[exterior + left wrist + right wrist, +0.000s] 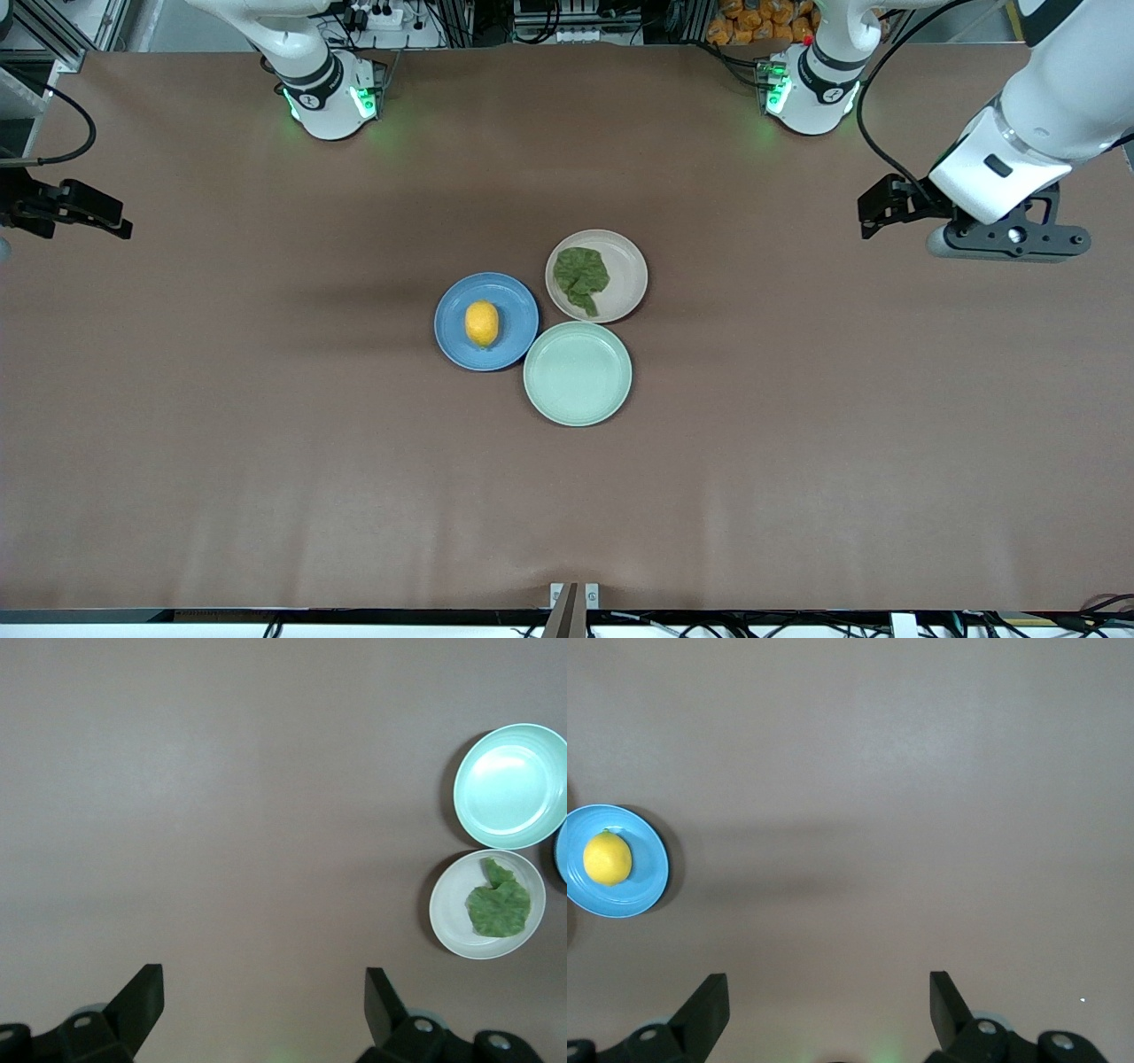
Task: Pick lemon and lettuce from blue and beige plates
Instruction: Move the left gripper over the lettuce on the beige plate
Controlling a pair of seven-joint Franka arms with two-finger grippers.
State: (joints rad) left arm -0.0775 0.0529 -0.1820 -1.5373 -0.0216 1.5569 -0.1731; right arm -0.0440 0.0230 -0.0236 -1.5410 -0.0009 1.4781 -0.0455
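- At the middle of the brown table [266,461] three plates sit clustered, rims touching or nearly so.
- Blue plate [486,321] lies toward the right arm's end; the lemon [482,323] rests on it, near its centre.
- Beige plate [596,276] sits at about two o'clock from the blue one, farther from the front camera; the lettuce [581,276] lies on it, a crumpled dark leaf with its stem toward five o'clock.
- Mint-green plate [578,373] sits nearest the front camera, at six o'clock from the beige plate.
- Left gripper [264,997] hangs over bare table at the left arm's end, well apart from the plates, fingers spread wide and holding nothing; its wrist view cuts the blue plate to a sliver.
- Right gripper [829,997] waits over the right arm's end, partly cut off in the front view, fingers likewise wide apart and empty.
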